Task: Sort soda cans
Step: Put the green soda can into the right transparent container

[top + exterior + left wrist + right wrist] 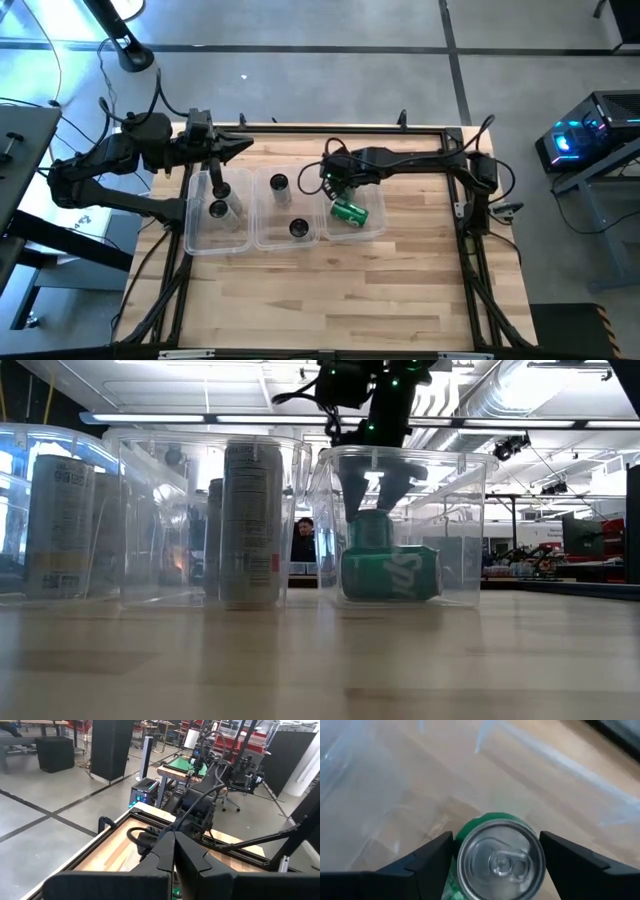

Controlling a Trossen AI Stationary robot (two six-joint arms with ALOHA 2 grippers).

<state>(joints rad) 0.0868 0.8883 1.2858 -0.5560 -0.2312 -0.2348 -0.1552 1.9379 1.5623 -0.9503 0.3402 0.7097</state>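
Three clear tubs stand in a row on the wooden table: left (195, 240), middle (262, 238), right (378, 226). Two pale soda cans (218, 208) stand in the left tub and two more (298, 228) in the middle tub. A green can (350, 212) lies on its side in the right tub. My right gripper (330, 185) reaches down into that tub, part open around a second green can (497, 857). My left gripper (245, 148) hangs shut above the left tub's far edge, holding nothing. My right gripper has the green can's side wall just below its silver top (456, 845) between the two fingers, one on each side. The fingers come steeply from above. The can stands upright (372, 530) behind the lying can, which hides its bottom.
The tubs sit side by side near the table's far half, and bare wood (320, 300) stretches to the near edge. Black frame rails (470, 250) run along the table's sides. A person (303, 540) shows in the room beyond.
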